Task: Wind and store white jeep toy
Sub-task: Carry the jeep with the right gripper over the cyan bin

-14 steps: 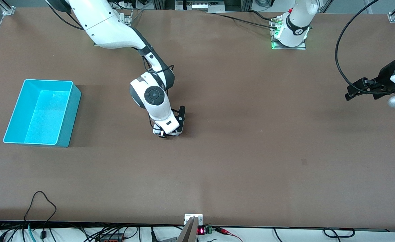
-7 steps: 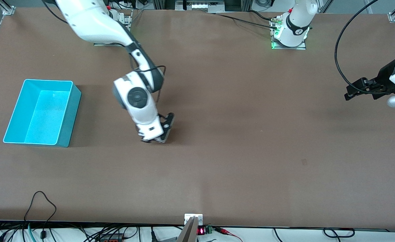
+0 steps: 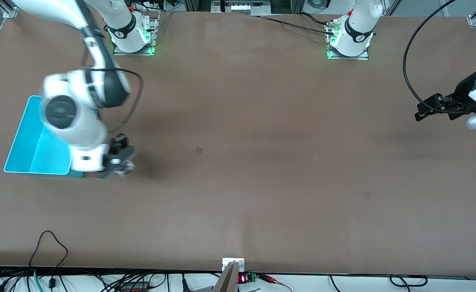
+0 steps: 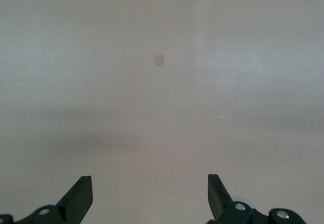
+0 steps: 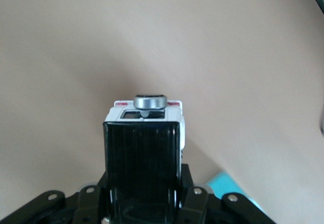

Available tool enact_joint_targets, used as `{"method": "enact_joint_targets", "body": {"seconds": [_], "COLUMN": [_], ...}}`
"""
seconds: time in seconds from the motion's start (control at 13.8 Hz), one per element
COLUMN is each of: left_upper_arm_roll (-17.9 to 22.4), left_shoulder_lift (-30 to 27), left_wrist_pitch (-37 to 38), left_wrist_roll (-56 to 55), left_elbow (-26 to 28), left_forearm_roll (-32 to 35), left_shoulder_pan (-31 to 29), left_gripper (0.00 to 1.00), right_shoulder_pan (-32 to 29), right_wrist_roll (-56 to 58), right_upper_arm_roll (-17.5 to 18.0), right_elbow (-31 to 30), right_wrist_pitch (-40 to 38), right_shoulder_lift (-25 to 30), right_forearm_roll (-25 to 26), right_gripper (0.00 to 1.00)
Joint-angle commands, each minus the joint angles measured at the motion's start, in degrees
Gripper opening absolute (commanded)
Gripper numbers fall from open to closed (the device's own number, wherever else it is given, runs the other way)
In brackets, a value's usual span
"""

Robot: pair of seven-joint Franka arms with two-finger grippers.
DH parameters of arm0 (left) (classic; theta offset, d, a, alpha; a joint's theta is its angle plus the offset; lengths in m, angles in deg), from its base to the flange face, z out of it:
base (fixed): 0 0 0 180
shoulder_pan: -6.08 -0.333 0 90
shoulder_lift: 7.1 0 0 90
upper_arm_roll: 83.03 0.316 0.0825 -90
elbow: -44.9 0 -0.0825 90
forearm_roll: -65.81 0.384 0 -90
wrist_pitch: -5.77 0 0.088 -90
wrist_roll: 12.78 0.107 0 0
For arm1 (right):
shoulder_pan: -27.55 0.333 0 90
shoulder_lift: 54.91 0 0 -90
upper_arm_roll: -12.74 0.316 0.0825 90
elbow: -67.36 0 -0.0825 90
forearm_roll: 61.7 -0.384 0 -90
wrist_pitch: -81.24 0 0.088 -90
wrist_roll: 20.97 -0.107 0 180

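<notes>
Right gripper [image 3: 118,164] is up in the air, just off the corner of the open teal plastic bin [image 3: 23,138], over bare brown desk [image 3: 262,162]. Jaws clenched on the small white jeep toy [image 5: 146,120] with dark roof panel; silver spare wheel faces away from the wrist.

Key relation: the bin lies at about 9 o'clock from the held toy in the front view, immediately beside it. A short carry that way puts the jeep over the bin's floor.

Toy's long axis seems to run along the jaws, pointing outward from the wrist; exact heading over the desk hard to tell, front view blurred.

Left gripper [image 3: 424,110] waits at its own end of the desk, jaws released, nothing between them.
</notes>
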Motion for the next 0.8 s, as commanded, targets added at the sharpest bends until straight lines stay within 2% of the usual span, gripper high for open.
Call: {"method": "enact_joint_targets", "body": {"seconds": [0.0,0.22,0.43,0.58,0.72], "left_upper_arm_roll": [0.1,0.0,0.0,0.0,-0.1], "left_shoulder_lift": [-1.2,-1.2,-1.2,-1.2,-1.2], "left_wrist_pitch": [-0.1,0.9,1.1,1.2,1.2], "left_wrist_roll": [1.1,1.2,1.2,1.2,1.2], "left_elbow": [1.1,1.1,1.1,1.1,1.1], "left_forearm_roll": [0.8,0.8,0.8,0.8,0.8], "left_shoulder_pan": [0.3,0.6,0.7,0.7,0.8], "left_gripper": [1.0,1.0,1.0,1.0,1.0], "right_shoulder_pan": [-6.4,-7.0,-7.4,-7.5,-7.6], "right_wrist_roll": [-4.2,-9.0,-13.0,-13.7,-13.7], "right_upper_arm_roll": [0.6,-5.3,-11.5,-14.1,-17.5], "right_elbow": [-5.1,-8.1,-13.6,-15.4,-19.4], "right_wrist_pitch": [-1.0,-1.1,-0.5,0.5,6.0], "right_shoulder_lift": [4.8,6.3,8.8,8.6,8.5], "right_forearm_roll": [-0.6,-0.6,-0.8,-1.0,-1.2], "right_gripper": [0.0,0.0,0.0,0.0,0.0]}}
